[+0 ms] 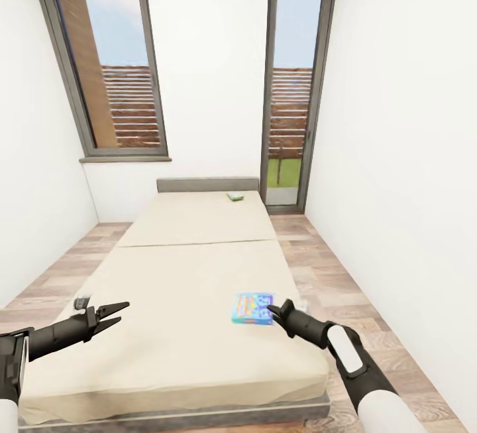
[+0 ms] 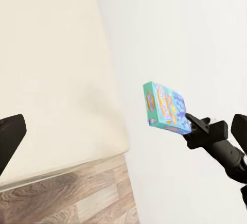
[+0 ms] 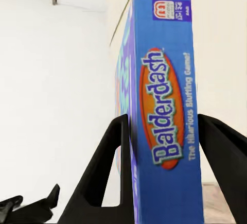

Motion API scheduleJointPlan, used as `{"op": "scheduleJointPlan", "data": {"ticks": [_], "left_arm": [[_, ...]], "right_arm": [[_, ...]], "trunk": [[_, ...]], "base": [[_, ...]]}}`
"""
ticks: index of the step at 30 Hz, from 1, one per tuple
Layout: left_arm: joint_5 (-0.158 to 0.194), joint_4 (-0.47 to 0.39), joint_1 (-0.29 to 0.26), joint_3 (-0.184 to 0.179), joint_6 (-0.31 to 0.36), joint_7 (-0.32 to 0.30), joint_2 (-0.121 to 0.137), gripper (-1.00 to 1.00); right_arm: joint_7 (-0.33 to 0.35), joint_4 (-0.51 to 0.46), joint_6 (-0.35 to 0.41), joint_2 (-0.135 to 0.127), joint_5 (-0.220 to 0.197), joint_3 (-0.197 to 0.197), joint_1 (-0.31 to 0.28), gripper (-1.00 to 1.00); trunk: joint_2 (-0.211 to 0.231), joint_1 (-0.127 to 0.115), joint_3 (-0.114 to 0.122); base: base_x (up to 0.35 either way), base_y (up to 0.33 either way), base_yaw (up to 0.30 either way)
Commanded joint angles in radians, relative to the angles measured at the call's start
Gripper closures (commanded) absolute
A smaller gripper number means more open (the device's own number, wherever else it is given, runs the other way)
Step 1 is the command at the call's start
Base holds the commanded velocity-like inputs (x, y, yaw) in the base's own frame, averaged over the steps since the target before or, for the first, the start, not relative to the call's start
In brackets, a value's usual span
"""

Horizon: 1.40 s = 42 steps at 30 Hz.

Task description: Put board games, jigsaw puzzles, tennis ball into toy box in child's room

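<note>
A blue and yellow board game (image 1: 252, 308) labelled Balderdash (image 3: 167, 131) is near the right edge of the cream bed (image 1: 185, 274). My right gripper (image 1: 273, 312) is shut on its near end, with one black finger (image 3: 110, 167) on each face. In the left wrist view the box (image 2: 163, 106) is tilted up, clear of the mattress. A second board game (image 1: 235, 196), pale green and white, lies flat at the bed's far end by the headboard. My left gripper (image 1: 111, 312) hangs open over the bed's left edge, holding nothing.
The bed fills the middle of a narrow white room. Strips of wood-plank floor (image 1: 331, 274) run along both sides. A tall window (image 1: 112, 61) and a glass door (image 1: 291, 88) are in the far wall. The right wall (image 1: 411, 187) is close.
</note>
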Motion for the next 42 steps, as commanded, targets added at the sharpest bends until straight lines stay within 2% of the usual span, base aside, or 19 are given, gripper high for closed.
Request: {"op": "scheduleJointPlan", "data": {"ticks": [1, 2, 3, 7, 10, 12, 15, 17, 21, 23, 34, 42], "left_arm": [[-0.011, -0.001, -0.001, 0.003, 0.011, -0.009, 0.0, -1.0], [-0.01, -0.001, -0.001, 0.003, 0.011, -0.009, -0.001, -1.0], [-0.011, -0.001, -0.001, 0.002, 0.011, -0.009, -0.002, -1.0], [-0.01, -0.001, -0.001, 0.001, 0.011, -0.009, -0.003, -1.0], [-0.01, -0.001, -0.001, 0.001, 0.011, -0.009, -0.002, -1.0], [-0.011, -0.001, -0.001, 0.002, 0.011, -0.009, -0.003, -1.0], [-0.011, -0.001, -0.001, 0.001, 0.011, -0.009, -0.004, -1.0], [-0.011, -0.001, -0.001, -0.004, 0.011, -0.009, -0.004, -1.0], [-0.01, -0.001, -0.001, -0.052, 0.012, -0.009, -0.003, -1.0], [-0.008, -0.001, -0.001, -0.065, 0.013, -0.009, -0.003, -1.0], [-0.008, -0.001, -0.001, -0.075, 0.014, -0.008, -0.004, -1.0], [-0.01, -0.001, -0.001, -0.076, 0.015, -0.008, -0.004, -1.0]], "right_arm": [[0.003, -0.019, 0.006, -0.001, 0.006, 0.04, -0.001, 1.0], [0.001, -0.055, 0.01, 0.0, 0.005, 0.086, -0.001, 1.0], [0.002, -0.075, 0.012, 0.001, 0.003, 0.105, 0.0, 1.0], [0.014, -0.116, 0.013, 0.002, 0.0, 0.131, 0.0, 1.0], [0.041, -0.126, 0.01, 0.003, -0.001, 0.132, -0.002, 1.0], [0.095, -0.129, 0.007, 0.002, -0.001, 0.131, -0.002, 1.0], [0.127, -0.129, 0.002, 0.0, 0.0, 0.129, -0.003, 1.0], [0.131, -0.129, -0.003, 0.0, 0.0, 0.129, -0.003, 1.0], [0.135, -0.129, -0.011, -0.001, -0.001, 0.129, -0.003, 1.0], [0.134, -0.129, -0.014, -0.003, -0.001, 0.129, -0.003, 1.0], [0.125, -0.129, -0.03, -0.006, 0.0, 0.127, -0.003, 1.0], [0.18, -0.129, -0.063, -0.01, 0.003, 0.129, -0.003, 1.0]], "trunk": [[0.007, -0.004, 0.002], [0.014, -0.008, 0.005], [0.021, -0.012, 0.008], [0.049, -0.027, 0.021], [0.07, -0.038, 0.03], [0.084, -0.046, 0.037], [0.105, -0.058, 0.046], [0.119, -0.065, 0.052], [0.147, -0.081, 0.065], [0.161, -0.088, 0.071], [0.238, -0.13, 0.106], [0.294, -0.161, 0.131]], "base": [[0.0, 0.0, 0.0], [0.0, 0.0, 0.0], [0.0, 0.0, 0.0], [0.0, 0.0, 0.0], [0.0, 0.0, 0.0], [0.0, 0.0, 0.0], [0.0, 0.0, 0.0], [0.0, 0.0, 0.0], [0.0, 0.0, 0.0], [0.0, 0.0, 0.0], [0.0, 0.0, 0.0], [0.0, 0.0, 0.0]]}}
